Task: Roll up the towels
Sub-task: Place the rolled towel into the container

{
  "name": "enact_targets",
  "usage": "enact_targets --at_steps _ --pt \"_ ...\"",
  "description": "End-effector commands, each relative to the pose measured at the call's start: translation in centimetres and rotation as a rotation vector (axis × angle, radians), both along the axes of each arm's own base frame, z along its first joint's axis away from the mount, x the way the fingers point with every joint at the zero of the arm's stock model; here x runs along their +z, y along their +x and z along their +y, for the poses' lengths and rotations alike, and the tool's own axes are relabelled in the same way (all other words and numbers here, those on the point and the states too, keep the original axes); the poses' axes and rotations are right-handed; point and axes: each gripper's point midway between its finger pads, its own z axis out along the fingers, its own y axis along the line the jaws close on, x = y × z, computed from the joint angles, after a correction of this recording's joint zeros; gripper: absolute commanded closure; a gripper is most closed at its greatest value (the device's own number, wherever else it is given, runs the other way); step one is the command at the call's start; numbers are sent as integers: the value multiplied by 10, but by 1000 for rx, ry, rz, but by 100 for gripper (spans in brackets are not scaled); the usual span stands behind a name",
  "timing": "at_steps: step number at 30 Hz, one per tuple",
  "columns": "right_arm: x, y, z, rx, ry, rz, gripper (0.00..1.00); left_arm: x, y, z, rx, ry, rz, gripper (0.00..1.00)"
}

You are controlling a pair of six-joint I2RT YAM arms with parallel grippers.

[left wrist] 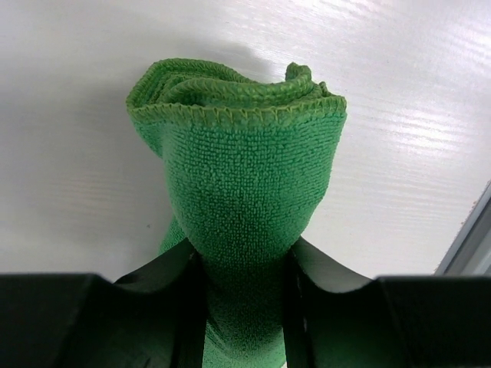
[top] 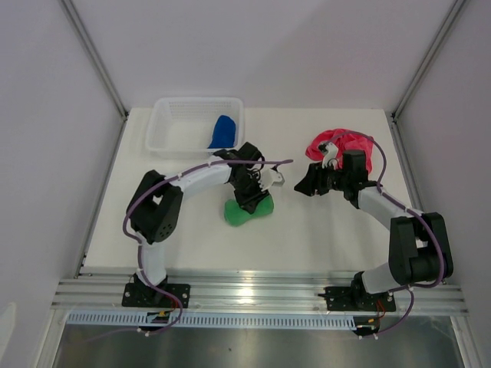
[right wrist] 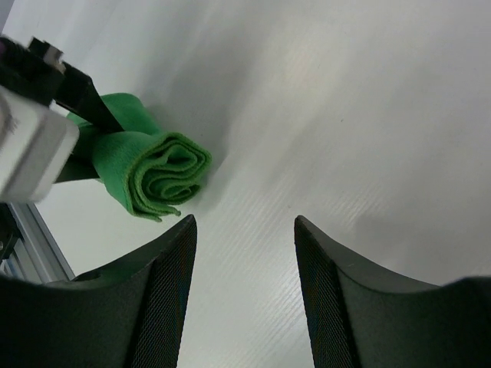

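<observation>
The rolled green towel [top: 247, 212] lies at table [top: 322, 230] centre, clamped by the left end effector [left wrist: 244, 270]. Blue towel [top: 223, 132]: in the basket [top: 157, 132] at 11 o'clock; pink-red towel [top: 341, 144]: bunched at 1 o'clock. Right end effector [right wrist: 244, 224]: open, empty.

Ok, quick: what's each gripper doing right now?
Left gripper: closed on the rolled green towel.
Right gripper: open, holding nothing.
</observation>
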Motion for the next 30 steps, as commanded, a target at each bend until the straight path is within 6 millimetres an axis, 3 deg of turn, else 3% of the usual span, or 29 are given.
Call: enact_targets --at_steps 1,4,7,8,9,10,11,13,14,15,16,18,19,20,21,23,26,30 --pt "14 9 -1 -6 -3 -81 44 60 25 -10 100 -126 -83 99" --pt "16 9 0 -6 5 -78 44 95 42 -11 150 -204 -137 99" --pt "19 9 1 -13 14 -72 44 143 75 -3 259 -296 -236 99" --pt "22 10 1 -18 22 -72 44 155 94 11 324 -306 -276 99" --pt "23 9 1 -21 26 -69 44 179 110 16 369 -342 -334 99" --pt "25 9 2 -21 29 -69 44 191 126 24 436 -365 -366 99" --pt "26 9 1 -25 32 -68 44 202 150 48 525 -351 -428 99" --pt "32 8 2 -35 42 -69 44 218 185 71 634 -356 -512 99" --pt "33 8 3 -39 38 -70 44 217 198 84 681 -337 -533 99" --pt "37 7 6 -37 33 -79 44 198 221 110 767 -277 -538 99" --pt "39 8 7 -41 21 -89 44 214 239 120 804 -288 -584 99" --pt "42 12 9 -53 -9 -101 44 196 262 149 902 -230 -568 99" --pt "43 11 14 -43 -17 -106 44 200 285 154 930 -243 -584 99" --pt "45 13 16 -45 -23 -110 44 187 289 167 963 -214 -542 99" --pt "47 15 18 -45 -25 -115 44 194 298 170 977 -233 -553 99" --pt "55 21 24 -43 -26 -128 44 167 312 177 998 -182 -540 99" --pt "61 31 25 -69 -35 -141 44 144 325 184 1019 -148 -529 99" --pt "67 37 25 -87 -36 -155 44 111 328 193 1061 -114 -464 99"
